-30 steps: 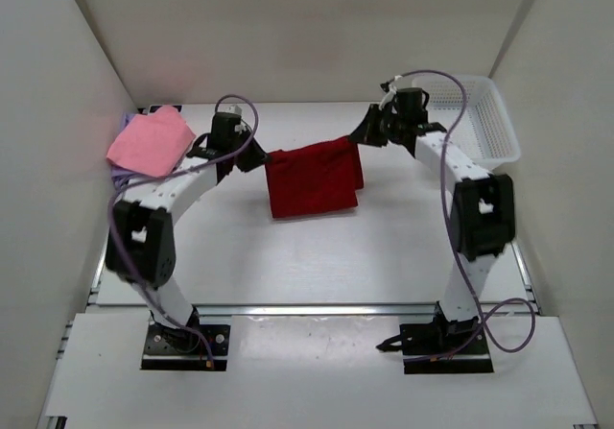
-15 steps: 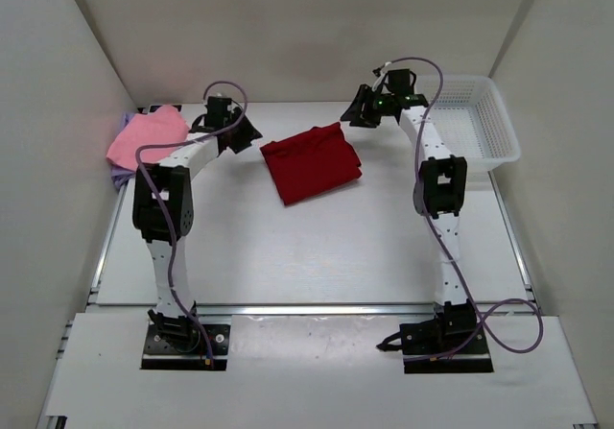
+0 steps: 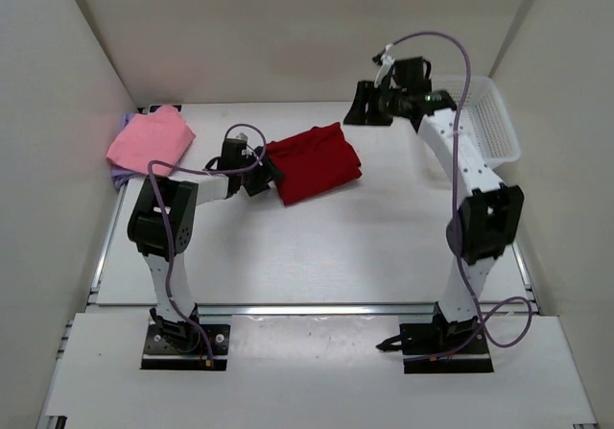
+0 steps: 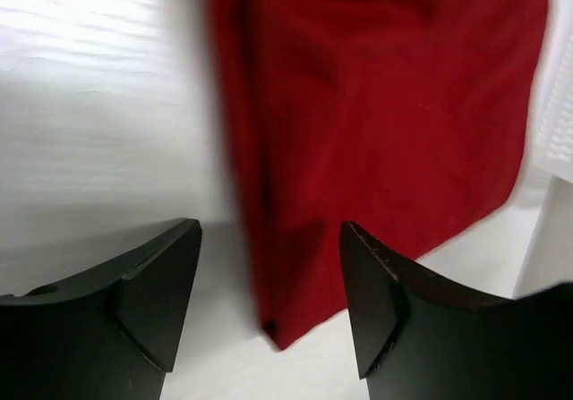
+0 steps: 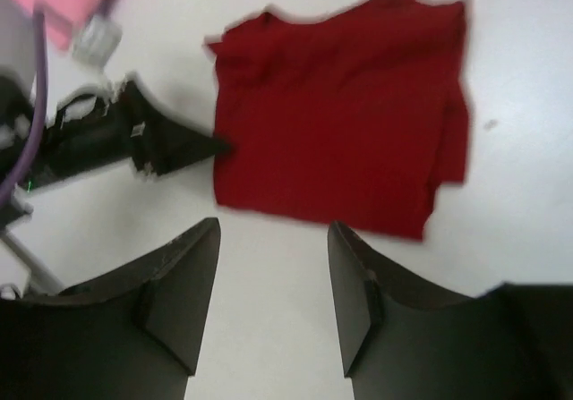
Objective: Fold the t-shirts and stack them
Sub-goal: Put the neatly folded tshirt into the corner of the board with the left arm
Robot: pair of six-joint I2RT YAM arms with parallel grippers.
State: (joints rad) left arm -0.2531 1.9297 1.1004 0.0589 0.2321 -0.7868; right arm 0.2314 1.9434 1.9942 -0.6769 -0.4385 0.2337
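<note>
The dark red t-shirt (image 3: 312,163) lies folded flat mid-table, also seen in the left wrist view (image 4: 376,105) and the right wrist view (image 5: 340,131). My left gripper (image 3: 266,173) (image 4: 269,257) sits low at its left edge, open, with the shirt's near corner between the fingers but not pinched. My right gripper (image 3: 363,105) (image 5: 273,266) hangs open behind the shirt over bare table, holding nothing. The pink t-shirt (image 3: 149,141) lies folded at the back left on the lavender t-shirt (image 3: 118,176), of which only edges show.
A white lattice basket (image 3: 491,122) stands at the back right beside the right arm. White walls close in the table on three sides. The left arm's purple cable (image 3: 206,168) loops just left of the red shirt.
Both grippers opened and let go of the red shirt, which dropped flat onto the table. The left gripper came down to the shirt's left edge; the right one pulled up and back.
</note>
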